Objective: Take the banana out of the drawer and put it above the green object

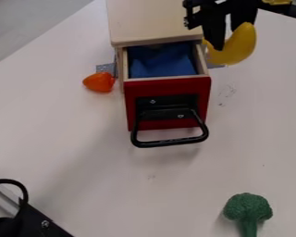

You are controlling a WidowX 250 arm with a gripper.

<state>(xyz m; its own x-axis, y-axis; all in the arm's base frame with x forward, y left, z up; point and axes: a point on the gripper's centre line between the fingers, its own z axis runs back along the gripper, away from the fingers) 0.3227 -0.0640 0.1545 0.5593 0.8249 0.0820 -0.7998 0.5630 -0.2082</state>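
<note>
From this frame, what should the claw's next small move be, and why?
Probably carry the banana toward the broccoli, keeping it raised. The claw appears to hold the banana to the right of the open drawer, so it is already out, while the broccoli sits well off, nearer the camera, with only bare table between.

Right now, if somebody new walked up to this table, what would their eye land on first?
Probably the bright yellow banana, held by the black gripper at the upper right, just beside the drawer. Next would come the pulled-out drawer's red front in the upper middle, with blue cloth inside. The green broccoli stands out against the pale surface at the lower right.
</note>
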